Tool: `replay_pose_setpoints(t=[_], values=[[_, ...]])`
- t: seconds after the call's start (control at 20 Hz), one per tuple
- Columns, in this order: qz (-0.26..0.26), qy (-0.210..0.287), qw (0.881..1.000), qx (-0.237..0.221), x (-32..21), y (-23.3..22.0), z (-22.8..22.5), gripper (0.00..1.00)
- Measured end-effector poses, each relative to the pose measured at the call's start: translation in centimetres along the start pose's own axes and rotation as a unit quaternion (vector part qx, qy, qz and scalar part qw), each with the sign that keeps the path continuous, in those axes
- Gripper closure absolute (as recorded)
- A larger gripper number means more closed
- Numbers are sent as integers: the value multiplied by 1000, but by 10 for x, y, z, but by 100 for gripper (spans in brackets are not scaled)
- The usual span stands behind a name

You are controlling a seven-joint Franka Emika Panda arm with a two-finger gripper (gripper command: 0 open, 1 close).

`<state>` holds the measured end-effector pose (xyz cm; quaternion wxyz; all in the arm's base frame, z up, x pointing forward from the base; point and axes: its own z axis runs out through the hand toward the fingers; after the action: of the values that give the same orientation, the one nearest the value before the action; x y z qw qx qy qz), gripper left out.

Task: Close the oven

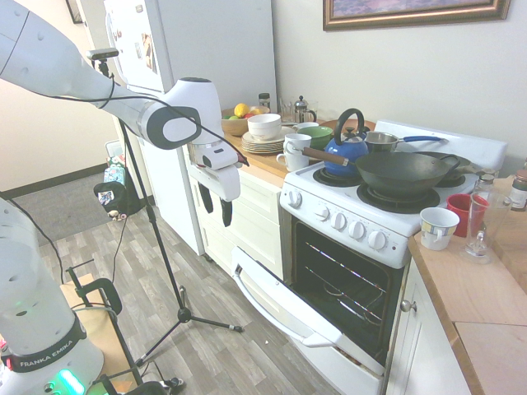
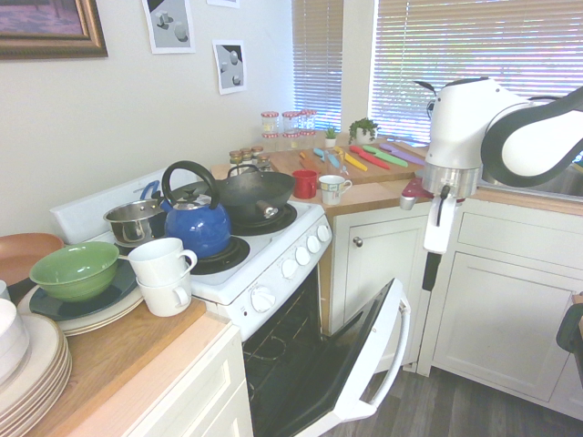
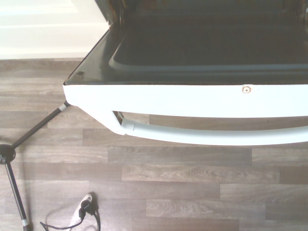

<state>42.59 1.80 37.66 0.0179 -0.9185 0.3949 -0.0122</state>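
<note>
As your gripper (image 1: 218,217) hangs above the floor in front of the range, its two dark fingers are spread, with nothing between them, and point downward, well apart from the door handle. You see the oven (image 1: 329,271) between the counter sections, its front facing the floor area; the drop-down door (image 1: 305,320) stands partly lowered, tilted outward from the dark cavity, in which wire racks are visible. Along the door's outer edge runs the curved white bar handle (image 3: 211,136), which the wrist view shows together with the dark inner panel of the door and a screw head in its white edge. Above the cavity, you find a row of round white knobs (image 1: 338,220) on the front panel. On the cooktop, a blue kettle (image 2: 198,228) with a dark arched handle stands beside a dark wok (image 1: 401,175), while a metal saucepan (image 2: 137,221) sits behind the kettle. To one side of the range, you have stacked plates (image 2: 36,387), a green bowl (image 2: 76,271) and two stacked white mugs (image 2: 165,278) on the wooden counter; to the other side, a red mug (image 2: 305,185) stands beside a patterned cup (image 2: 333,189).
</note>
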Motion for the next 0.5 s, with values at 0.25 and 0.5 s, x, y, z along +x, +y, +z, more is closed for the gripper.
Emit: replay_pose_setpoints(t=[0.25, 0.5], values=[[-22, -5, 999, -26, -5, -5, 14, 0], [7, -34, 997, -67, 2, -20, 74, 0]])
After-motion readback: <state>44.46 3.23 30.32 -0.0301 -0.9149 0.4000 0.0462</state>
